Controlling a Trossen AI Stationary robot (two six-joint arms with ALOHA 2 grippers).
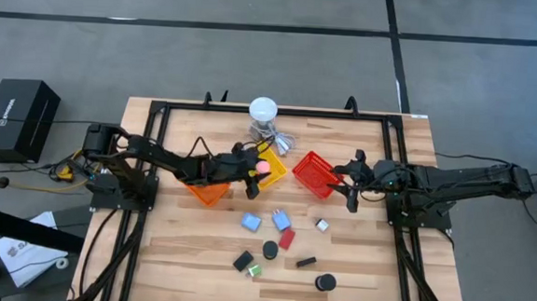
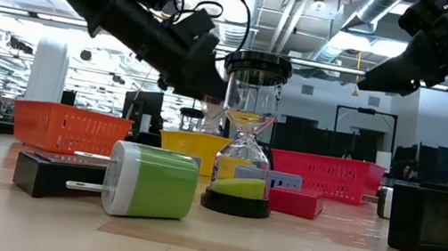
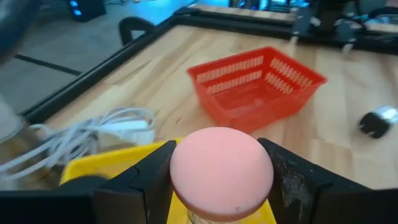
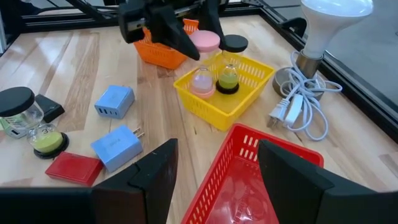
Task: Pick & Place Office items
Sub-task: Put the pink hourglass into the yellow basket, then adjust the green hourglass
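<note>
A pink-capped hourglass (image 4: 202, 65) stands upright in the yellow basket (image 4: 252, 78), beside a black-capped hourglass with green sand (image 4: 228, 73). My left gripper (image 1: 254, 175) is shut on the pink one, over the basket at the table's middle. My right gripper (image 1: 351, 191) hangs open with nothing in it at the near right corner of the red basket (image 1: 316, 172). Loose on the table nearer the front lie two light-blue blocks (image 1: 251, 222) (image 1: 281, 218), a red block (image 1: 286, 238), a black disc (image 1: 270, 250), a black bar (image 1: 306, 262) and a black cylinder (image 1: 325, 282). My left gripper pinches the hourglass's round pink top cap (image 3: 221, 168) between its two fingers (image 3: 146, 180), one on each side of the cap. The fingers come slanting down from the table's left side. The hourglass stays upright with its lower half inside the yellow basket; whether its base rests on the floor cannot be told.
An orange basket (image 1: 207, 191) sits just left of the yellow one. A white round-topped device (image 1: 264, 108) with a grey cable (image 1: 280, 142) stands at the far edge. A black frame (image 1: 158, 116) runs along the table's sides. A silver bit (image 1: 322, 225) and a green bit (image 1: 255, 271) lie among the items.
</note>
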